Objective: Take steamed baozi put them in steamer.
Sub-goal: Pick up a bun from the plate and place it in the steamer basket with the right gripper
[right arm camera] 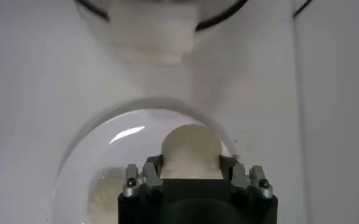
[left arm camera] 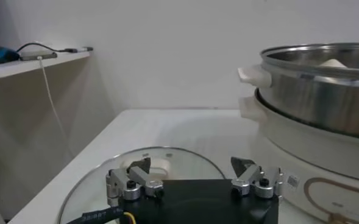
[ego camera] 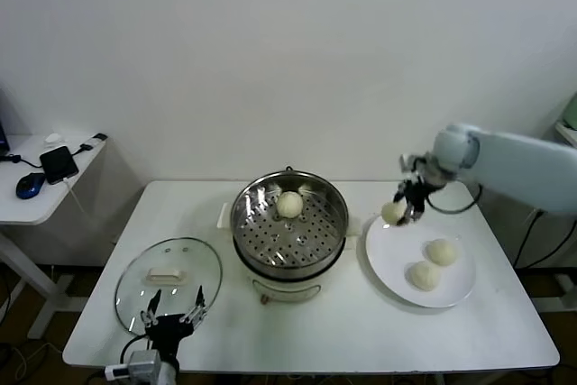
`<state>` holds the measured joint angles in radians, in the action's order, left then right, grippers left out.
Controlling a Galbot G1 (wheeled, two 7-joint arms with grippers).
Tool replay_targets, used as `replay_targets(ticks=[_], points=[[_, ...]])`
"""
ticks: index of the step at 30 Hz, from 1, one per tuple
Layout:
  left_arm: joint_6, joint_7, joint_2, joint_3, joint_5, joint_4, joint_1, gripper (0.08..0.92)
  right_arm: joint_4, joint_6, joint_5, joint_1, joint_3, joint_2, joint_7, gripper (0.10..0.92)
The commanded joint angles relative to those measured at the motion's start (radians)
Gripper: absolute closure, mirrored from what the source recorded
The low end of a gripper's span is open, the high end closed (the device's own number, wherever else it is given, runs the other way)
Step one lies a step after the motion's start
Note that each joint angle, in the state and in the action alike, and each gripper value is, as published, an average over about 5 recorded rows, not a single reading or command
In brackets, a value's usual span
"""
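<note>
Here the jaws of the right gripper are closing on one steamed baozi, one jaw pressing each side of the soft bun, so that the round dough is not slipping out. In the head view this held bun is appearing over the edge of the white plate nearest the steamer; it is not touching the plate but is raised well above it. The right gripper is reaching in from the robot's right side, with the arm coming over the far right corner of the tabletop.

Two more baozi are lying on the plate, one toward the middle and one nearer the front rim. They are waiting there probably because only one bun is being carried at a time. A fourth baozi is resting on the perforated tray inside the steamer, toward its back wall, which is leaving free room in front for the others.

The steamer is standing in the middle of the tabletop, just beside the plate, so the way for the bun is short. Its glass lid is lying flat on the robot's left side, keeping the pot open. The left gripper is hanging over the near rim of this lid with its jaws wide apart, holding nothing; it seems to be idle.
</note>
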<state>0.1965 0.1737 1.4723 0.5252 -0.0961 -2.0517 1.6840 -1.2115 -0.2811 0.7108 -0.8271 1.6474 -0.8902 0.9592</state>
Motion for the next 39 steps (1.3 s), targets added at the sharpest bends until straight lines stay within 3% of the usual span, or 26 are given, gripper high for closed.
replay_targets(ticks=[1, 6, 12, 32, 39], points=[[0.004, -0.002, -0.005, -0.001, -0.003, -0.016, -0.003, 0.177, -0.177, -0.119, 0.391, -0.326, 0.047, -0.227, -0.081, 0.397], [0.003, -0.002, -0.008, 0.001, -0.005, -0.032, 0.002, 0.177, -0.229, -0.212, 0.457, -0.201, -0.033, -0.390, -0.190, 0.397], [0.002, -0.002, -0.006, 0.001, -0.007, -0.037, 0.005, 0.177, -0.167, -0.248, 0.403, -0.040, -0.037, -0.496, -0.243, 0.397], [-0.001, -0.003, -0.009, -0.008, -0.004, -0.022, 0.000, 0.177, 0.090, -0.262, 0.236, 0.220, -0.042, -0.583, -0.268, 0.396], [0.002, -0.003, -0.008, -0.007, -0.005, -0.025, -0.003, 0.177, 0.094, -0.260, 0.236, 0.232, -0.075, -0.579, -0.291, 0.256]])
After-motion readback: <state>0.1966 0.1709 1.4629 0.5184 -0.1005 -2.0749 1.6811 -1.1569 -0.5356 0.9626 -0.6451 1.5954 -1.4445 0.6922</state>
